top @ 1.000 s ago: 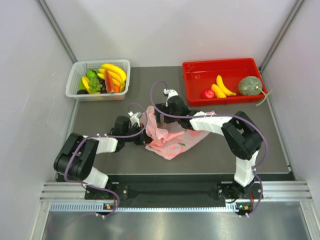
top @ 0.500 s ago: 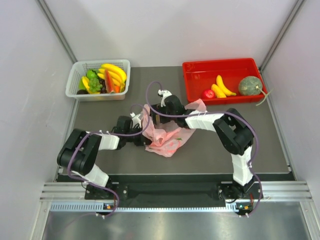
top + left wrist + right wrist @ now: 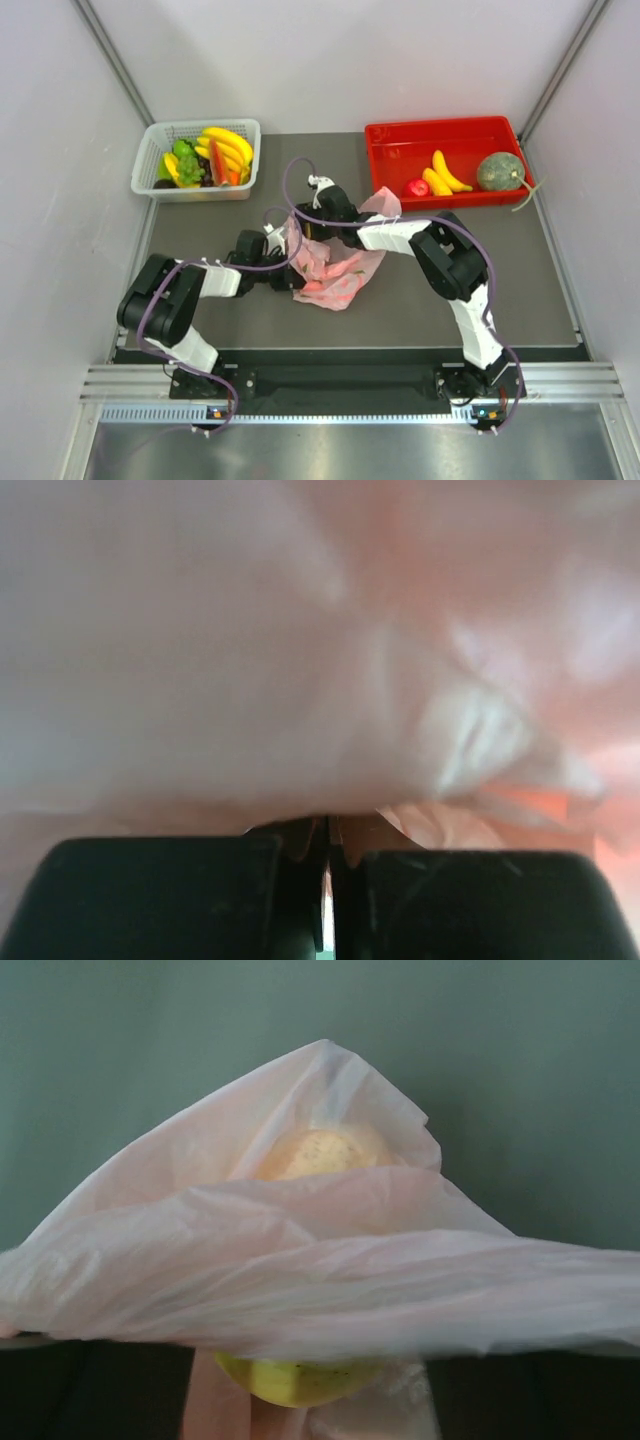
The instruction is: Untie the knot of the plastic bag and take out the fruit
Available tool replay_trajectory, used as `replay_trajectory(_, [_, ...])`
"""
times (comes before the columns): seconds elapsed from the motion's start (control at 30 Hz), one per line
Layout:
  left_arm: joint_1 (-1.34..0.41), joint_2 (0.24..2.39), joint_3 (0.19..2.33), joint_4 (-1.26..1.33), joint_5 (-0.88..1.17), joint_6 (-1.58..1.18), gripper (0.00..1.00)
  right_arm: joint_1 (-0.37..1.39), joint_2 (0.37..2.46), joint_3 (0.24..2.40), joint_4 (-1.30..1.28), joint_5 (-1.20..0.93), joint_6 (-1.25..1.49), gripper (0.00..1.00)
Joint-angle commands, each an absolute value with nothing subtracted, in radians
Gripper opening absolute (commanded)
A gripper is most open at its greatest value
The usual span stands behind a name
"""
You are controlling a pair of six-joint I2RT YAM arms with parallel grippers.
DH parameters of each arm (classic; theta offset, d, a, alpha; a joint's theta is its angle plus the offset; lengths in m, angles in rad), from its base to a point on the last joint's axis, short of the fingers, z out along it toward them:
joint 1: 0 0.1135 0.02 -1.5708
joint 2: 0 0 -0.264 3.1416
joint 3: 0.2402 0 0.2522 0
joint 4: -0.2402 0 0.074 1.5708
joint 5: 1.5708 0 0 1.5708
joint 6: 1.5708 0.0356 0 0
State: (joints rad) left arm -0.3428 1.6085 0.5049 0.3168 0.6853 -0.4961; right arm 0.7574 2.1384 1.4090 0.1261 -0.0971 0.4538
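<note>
Change from a second earlier: plastic bag (image 3: pixel 335 270) had bunched closer between both jaws. Left jaws were pressed together, pinching its film. Right jaws were veiled by film, their state untellable; pale fruit (image 3: pixel 320 1155) lay bagged just ahead. Beyond them, red tray (image 3: pixel 440 128) held bananas (image 3: pixel 445 172), red fruit (image 3: pixel 417 187), melon (image 3: pixel 500 171).

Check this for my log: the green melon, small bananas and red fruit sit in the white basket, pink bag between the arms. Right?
No. The top external view shows the green melon, small bananas and red fruit in the red bin, not the white basket. The pink bag does lie between the arms.
</note>
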Motion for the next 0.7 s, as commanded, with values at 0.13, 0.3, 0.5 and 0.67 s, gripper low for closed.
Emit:
replay_trajectory(0.13, [-0.356,1.603,0.499,0.279,0.649,-0.462,0.00,0.755,2.071,1.390,0.089,0.028,0.448,0.48])
replay_trajectory(0.3, [-0.353,1.568,0.488,0.272,0.597,-0.476,0.00,0.726,1.889,1.224,0.087,0.038,0.393,0.43])
replay_trajectory(0.5, [-0.348,1.508,0.502,0.227,0.500,-0.495,0.00,0.678,1.694,1.085,-0.067,-0.054,0.304,0.41])
replay_trajectory(0.67, [-0.348,1.477,0.538,0.192,0.431,-0.518,0.00,0.654,1.661,1.095,-0.297,-0.167,0.193,0.42])
